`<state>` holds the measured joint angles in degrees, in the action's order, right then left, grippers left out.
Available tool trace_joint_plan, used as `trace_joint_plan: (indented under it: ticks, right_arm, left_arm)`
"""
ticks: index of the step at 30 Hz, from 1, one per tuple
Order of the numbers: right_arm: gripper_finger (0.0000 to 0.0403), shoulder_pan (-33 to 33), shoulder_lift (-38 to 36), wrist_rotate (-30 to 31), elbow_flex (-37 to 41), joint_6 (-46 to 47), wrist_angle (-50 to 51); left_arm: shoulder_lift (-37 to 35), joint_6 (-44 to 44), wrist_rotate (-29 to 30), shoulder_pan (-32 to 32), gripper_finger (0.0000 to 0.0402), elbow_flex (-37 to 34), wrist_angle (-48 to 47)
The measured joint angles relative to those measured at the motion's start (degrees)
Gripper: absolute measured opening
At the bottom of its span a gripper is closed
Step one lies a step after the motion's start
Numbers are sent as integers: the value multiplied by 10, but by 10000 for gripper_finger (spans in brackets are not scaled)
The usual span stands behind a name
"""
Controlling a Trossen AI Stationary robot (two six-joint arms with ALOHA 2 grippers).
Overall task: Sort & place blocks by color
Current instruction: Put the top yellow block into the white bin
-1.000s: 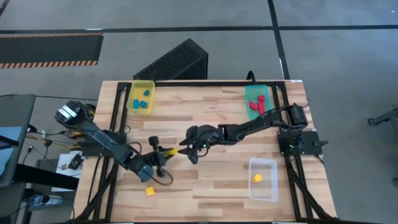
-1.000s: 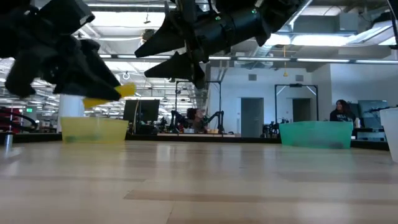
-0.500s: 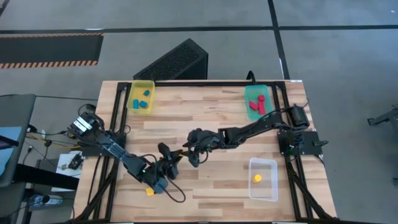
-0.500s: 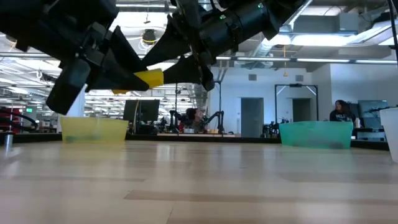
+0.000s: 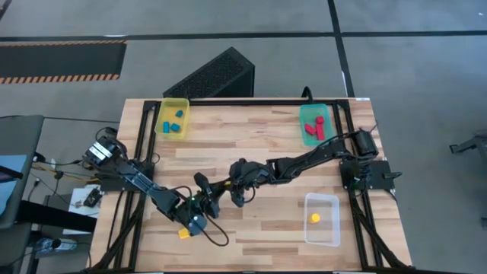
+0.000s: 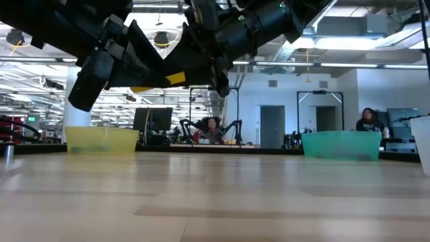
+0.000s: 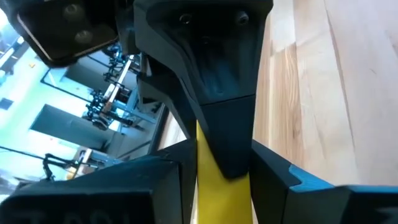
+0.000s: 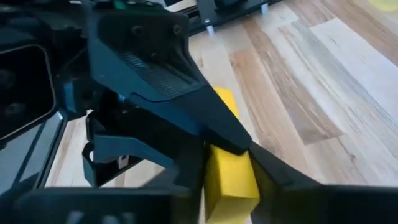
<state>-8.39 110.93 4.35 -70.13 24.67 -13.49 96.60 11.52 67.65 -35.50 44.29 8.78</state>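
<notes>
A yellow bar block (image 6: 169, 78) hangs in the air between my two grippers above the table's middle. My left gripper (image 5: 208, 193) comes from the table's left and is shut on the bar. My right gripper (image 5: 231, 186) meets it from the right and is shut on the bar's other end. A second yellow block (image 5: 183, 234) lies on the table near the front edge. Blue blocks (image 5: 172, 122) lie in the yellow bin (image 5: 183, 103), red blocks (image 5: 313, 129) in the teal bin (image 5: 303, 114), and one yellow block (image 5: 315, 218) in the clear bin (image 5: 335, 228). My left gripper pinches the yellow bar's near end (image 7: 217, 196) between its two fingers (image 7: 283, 177), roughly level, coming from the table's left. The bar is lifted clear of the table and points along the fingers toward the other gripper. My right gripper has the bar's other end (image 8: 231, 177) between its two fingers (image 8: 280, 177), slanting down from the table's right. One finger of the left gripper (image 8: 180, 93) lies over the bar's top, hiding part of it.
The three bins stand at the far left, far right and near right of the wooden table (image 5: 251, 144). A black slotted box (image 5: 213, 74) lies beyond the far edge. A person (image 6: 368, 119) stands in the room behind.
My left gripper has swung up and slightly toward the table's right, turning as it carried the yellow bar up to my right gripper. The bar's free end now lies between the right fingers, which have shut around it. The right gripper has shifted slightly down.
</notes>
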Motion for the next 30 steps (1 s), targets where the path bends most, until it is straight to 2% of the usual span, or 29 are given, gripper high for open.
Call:
trace_joint_plan:
  ticks: [3,4,7,10,13,16,20,22,24,30]
  right_arm:
    - [58,1,-8,-7,0,-25,29]
    - [49,1,-18,-13,0,-41,50]
    - [50,-2,-53,-10,-2,-59,134]
    - [49,-20,-106,36,3,-60,285]
    - [49,-45,-153,68,0,-23,423]
    - [49,-86,-205,76,1,55,551]
    - [49,-162,-257,39,0,179,682]
    - [49,-206,-273,33,1,256,733]
    - [49,-251,-282,33,4,340,762]
    - [55,-383,-279,71,51,562,742]
  left_arm:
    - [0,-34,3,2,96,-1,11]
    - [0,-45,1,5,96,-1,24]
    - [0,-57,-22,17,103,3,43]
    - [0,-62,-42,39,120,-3,26]
    - [-1,-84,-48,77,136,-1,34]
    - [0,-91,-117,130,145,-6,26]
    - [0,-86,-302,216,148,-5,35]
    - [0,-65,-373,258,148,-6,61]
    - [0,-46,-406,291,146,-5,103]
    - [0,-27,-419,350,145,-5,218]
